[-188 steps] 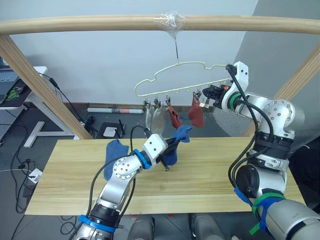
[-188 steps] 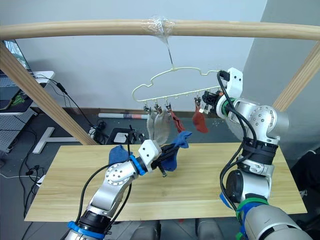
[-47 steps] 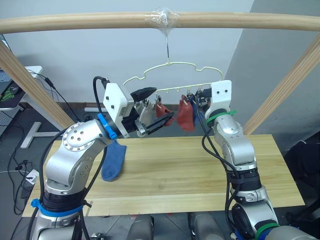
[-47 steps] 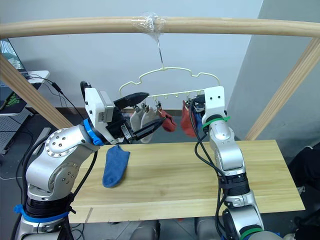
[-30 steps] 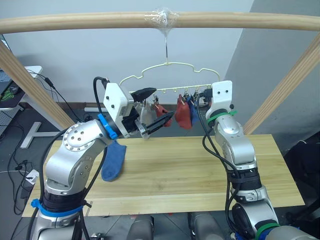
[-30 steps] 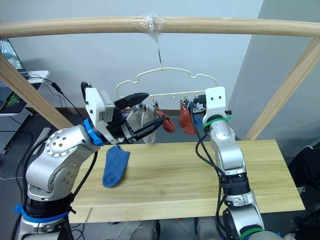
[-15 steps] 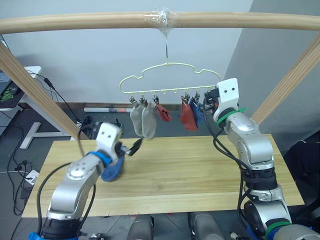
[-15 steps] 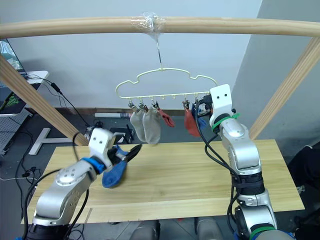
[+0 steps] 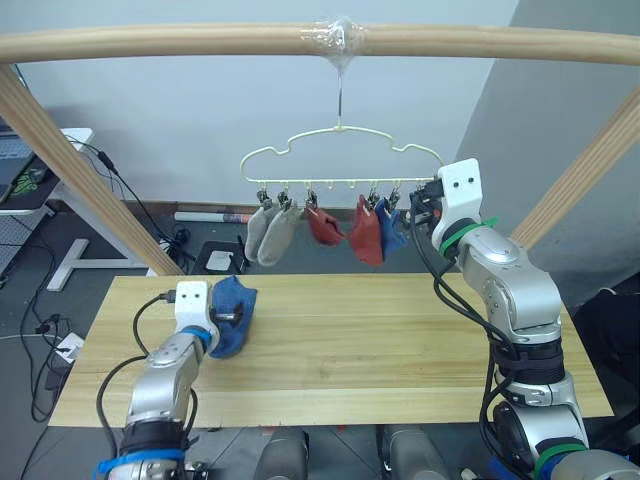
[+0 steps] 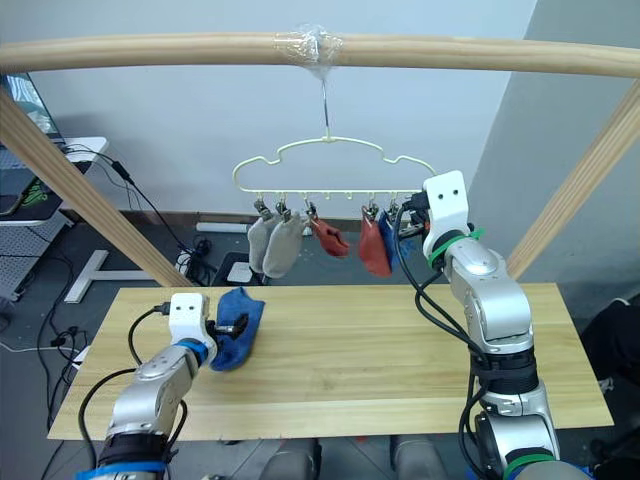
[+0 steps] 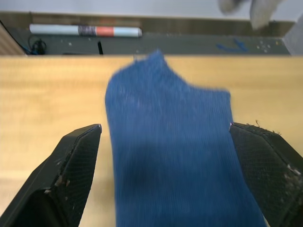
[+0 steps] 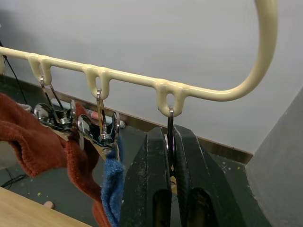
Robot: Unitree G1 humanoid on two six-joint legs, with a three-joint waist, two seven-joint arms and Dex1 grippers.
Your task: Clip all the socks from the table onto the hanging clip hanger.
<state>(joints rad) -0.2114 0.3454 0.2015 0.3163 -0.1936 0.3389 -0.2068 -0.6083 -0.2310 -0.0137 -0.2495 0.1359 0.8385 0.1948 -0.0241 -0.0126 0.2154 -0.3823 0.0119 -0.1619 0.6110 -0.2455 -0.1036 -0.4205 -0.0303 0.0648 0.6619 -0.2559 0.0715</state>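
A cream clip hanger (image 9: 340, 158) hangs from the wooden pole. Two grey socks (image 9: 266, 232), two rust-red socks (image 9: 364, 232) and one blue sock (image 9: 391, 226) are clipped along its bar. Another blue sock (image 11: 175, 156) lies flat on the table (image 9: 400, 340) at its left. My left gripper (image 9: 231, 317) is low over the table, open, with its fingers (image 11: 71, 179) on either side of that sock. My right gripper (image 12: 169, 135) is up at the hanger's right end, shut on the thin metal clip (image 12: 170, 124) under the last loop.
A round wooden pole frame (image 9: 200, 45) spans overhead, with slanted legs at both sides of the table. Behind the table, the floor holds cables, a white tube (image 11: 85, 31) and a desk leg. The table's middle and right are bare wood.
My left arm has dropped from beside the hanging socks to the table, and its open fingers now straddle the blue sock. The right gripper stays shut at the hanger's end. The hanger has swung slightly.
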